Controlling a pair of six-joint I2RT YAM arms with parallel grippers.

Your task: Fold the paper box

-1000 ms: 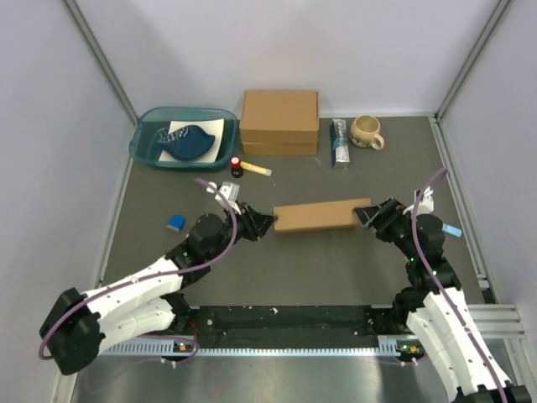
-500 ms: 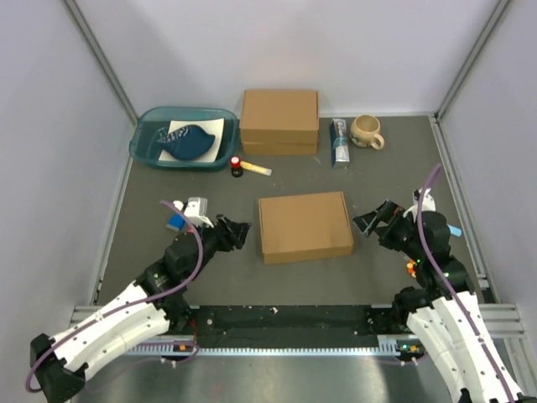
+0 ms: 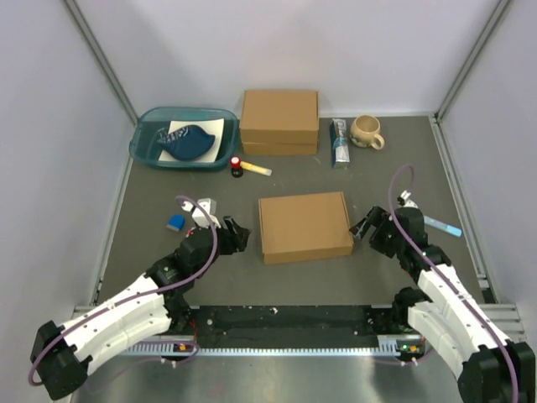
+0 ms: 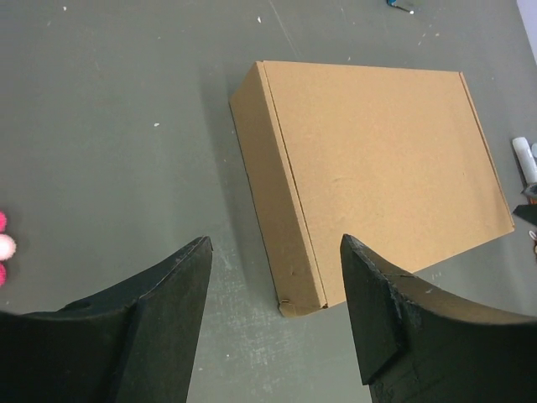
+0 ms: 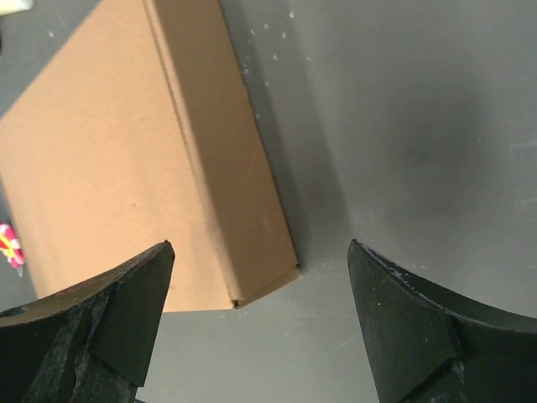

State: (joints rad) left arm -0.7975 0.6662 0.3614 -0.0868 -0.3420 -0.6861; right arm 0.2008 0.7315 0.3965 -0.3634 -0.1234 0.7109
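Paper box [image 3: 304, 227] lies flat on the worktop [image 3: 302, 281], lid down, all flaps tucked in. It reads as a closed, shallow carton, so the folding looks as good as done.

- Long axis: side to side across the top view, slightly skewed. The short ends face the two hands.
- Left hand [image 3: 238, 236]: just beside the box's left end and apart from it. Jaws spread, nothing between them. The wrist view shows the box's left wall and near-left corner ahead of the fingertips.
- Right hand [image 3: 362, 227]: just beside the box's right end, a shade closer than the left hand. Jaws wide, empty, no contact visible. Its wrist view shows the near-right corner between the fingers [image 5: 109, 311].
- Room around the box: bare worktop on its near side, towards the arm bases. Beyond its far edge is a clear strip, then a red-capped item [image 3: 237, 166] and a thicker cardboard box [image 3: 279, 122]. A small blue block [image 3: 175, 222] sits off the box's left end, past the left hand.

Judgement: either hand can back straight off its end, with nothing behind to catch.
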